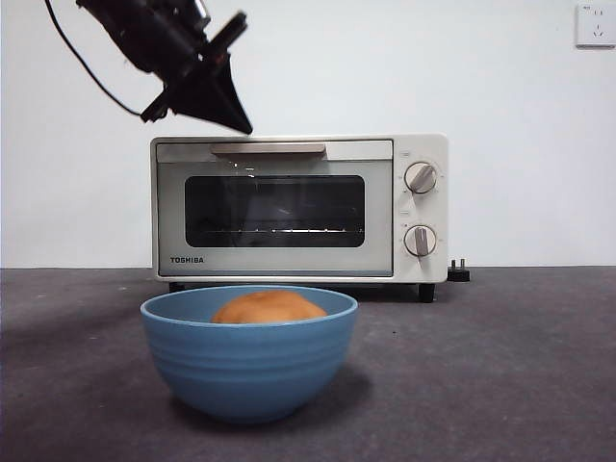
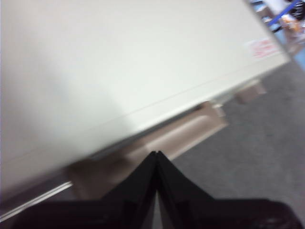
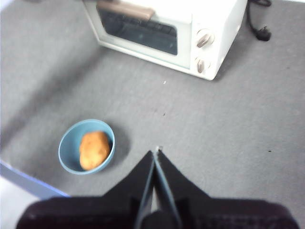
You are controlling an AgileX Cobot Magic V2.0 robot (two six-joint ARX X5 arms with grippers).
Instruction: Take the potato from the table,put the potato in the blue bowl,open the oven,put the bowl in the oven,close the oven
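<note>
A: The blue bowl [image 1: 249,351] stands nearest the camera, on the desk [image 1: 520,385] in front of the oven [image 1: 298,207], a stretch of bare desk between them. Is the potato [image 1: 269,308] in it?

B: Yes. Its orange-brown top shows above the rim in the front view, and the right wrist view looks down on it lying inside the bowl. So I judge the first two steps done.

A: And the oven?

B: The door is shut. The beige handle [image 1: 269,149] sits flat along the top of the door and the dark window faces the bowl. Opening it, setting the bowl inside and closing it are all left.

A: Who is at work?

B: The left hand [image 1: 197,91]. It hangs just above the oven's top left corner, tilted down toward the handle. Its wrist view shows the cream top of the oven close up and blurred, with the handle just beyond its tips. The two jaws are pressed together and hold nothing, and it is not touching the oven as far as I can see.

A: The right hand [image 3: 156,151]?

B: It waits high above the desk, well apart from the oven and off to the side of the bowl. Its jaws are also closed, with nothing between them.

A: So the next step is the door?

B: That is my reading.
</note>
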